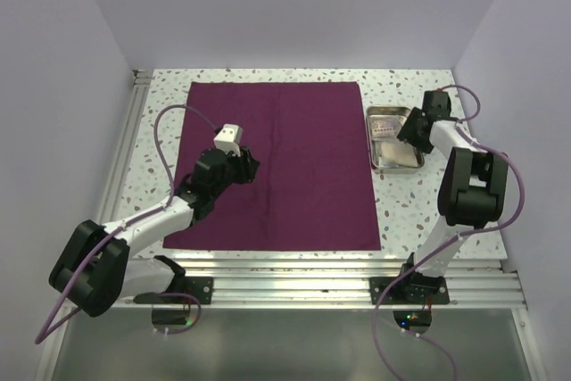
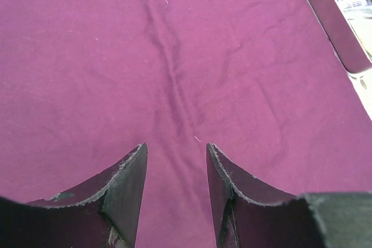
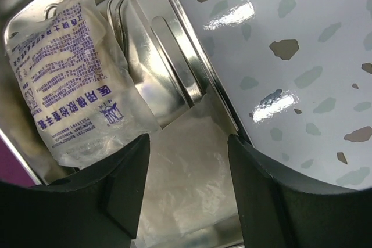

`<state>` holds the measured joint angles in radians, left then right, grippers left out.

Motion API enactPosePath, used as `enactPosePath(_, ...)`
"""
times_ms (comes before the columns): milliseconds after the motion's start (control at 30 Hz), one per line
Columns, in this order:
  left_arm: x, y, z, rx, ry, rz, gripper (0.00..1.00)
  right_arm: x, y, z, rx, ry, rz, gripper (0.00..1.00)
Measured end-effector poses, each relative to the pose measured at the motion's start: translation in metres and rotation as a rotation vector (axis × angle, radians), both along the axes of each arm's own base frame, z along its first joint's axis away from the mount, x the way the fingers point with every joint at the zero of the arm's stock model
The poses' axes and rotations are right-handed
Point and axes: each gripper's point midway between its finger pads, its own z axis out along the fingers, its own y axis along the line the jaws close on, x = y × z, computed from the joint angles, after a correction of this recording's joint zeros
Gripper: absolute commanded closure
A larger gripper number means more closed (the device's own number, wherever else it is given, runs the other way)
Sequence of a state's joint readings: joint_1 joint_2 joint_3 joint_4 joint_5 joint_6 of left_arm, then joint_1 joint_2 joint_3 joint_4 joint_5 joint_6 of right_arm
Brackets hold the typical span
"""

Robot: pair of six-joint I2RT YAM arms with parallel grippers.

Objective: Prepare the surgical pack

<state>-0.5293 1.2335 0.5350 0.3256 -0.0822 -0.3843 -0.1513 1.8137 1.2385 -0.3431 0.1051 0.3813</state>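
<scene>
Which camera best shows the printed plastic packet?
Right wrist: the clear plastic packet with blue print lies close-up in the shiny steel tray. Top external shows a tiny pale patch; left wrist, just a corner.

1. We record the cloth (image 1: 277, 162) as plain plum-maroon, with no pattern.
2. Bench (image 1: 401, 211): white, speckled with grey and brown flecks.
3. Tray (image 3: 203, 65): bare, mirror-bright silver steel.
4. Packet (image 3: 70, 79): clear film with blue-violet print.
5. Arms (image 1: 147, 220): white and black. Cables (image 1: 159, 144): mauve.
</scene>
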Motion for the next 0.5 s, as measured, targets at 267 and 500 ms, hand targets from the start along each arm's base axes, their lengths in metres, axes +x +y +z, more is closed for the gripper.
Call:
enactPosePath(267, 0.001, -0.001, 0.002, -0.004, -0.007, -0.001, 0.51, 0.005, -0.004, -0.006, -0.012, 0.014, -0.007, 0.41)
enactPosePath(500, 0.001, -0.001, 0.002, -0.004, -0.007, -0.001, 0.51, 0.01, -0.007, 0.011, -0.045, -0.033, 0.017, 0.35)
